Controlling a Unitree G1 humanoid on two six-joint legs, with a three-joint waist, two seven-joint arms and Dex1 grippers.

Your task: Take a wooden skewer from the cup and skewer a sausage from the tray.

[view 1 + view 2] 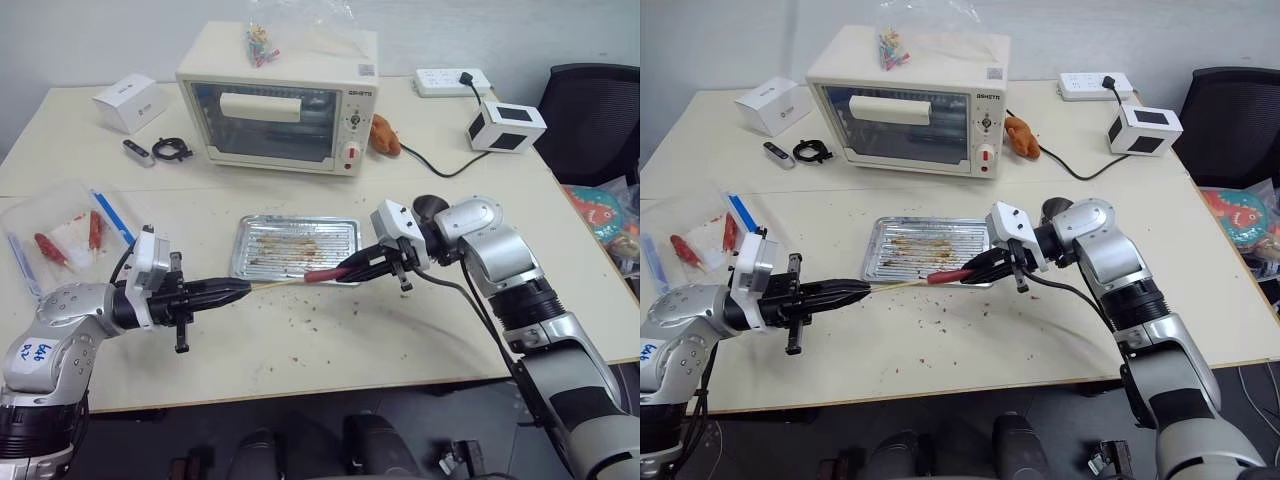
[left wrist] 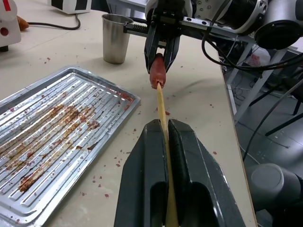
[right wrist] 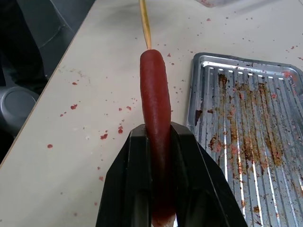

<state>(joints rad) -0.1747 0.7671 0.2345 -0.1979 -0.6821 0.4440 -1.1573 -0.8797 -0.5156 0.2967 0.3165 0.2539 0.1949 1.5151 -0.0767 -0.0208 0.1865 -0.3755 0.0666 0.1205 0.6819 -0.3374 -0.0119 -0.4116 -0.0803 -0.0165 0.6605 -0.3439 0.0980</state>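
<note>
The left arm reaches in low from the left side of the table point(image 1: 420, 330), forearm near level; its left gripper point(image 1: 243, 288) points level toward the right gripper, fingers pressed together on the wooden skewer point(image 1: 285, 282) (the stick runs down the slot between the two fingers in the left wrist view). The right arm comes in from the right side, elbow raised and wrist bent inward; its right gripper point(image 1: 345, 270) points toward the left gripper and slightly down, pinching the sausage point(image 1: 322, 275) between both fingers, about half of it projecting past the fingertips.

The tray point(image 1: 250, 262) lies flat just behind the line joining the two grippers, its ribbed base streaked with brown residue; its front edge is near the right gripper's fingertips; red crumbs dot the table on both sides of the line.

The cup point(image 2: 115, 39) stands upright behind the right gripper, beyond the tray's right end, apart from it.

The skewer's long axis is near level, running from the left gripper to the right gripper; its far end meets the free tip of the sausage, and whether it has entered cannot be told. The sausage's long axis continues the same line, free end pointing toward the left gripper; both are held above the table, in front of the tray.
</note>
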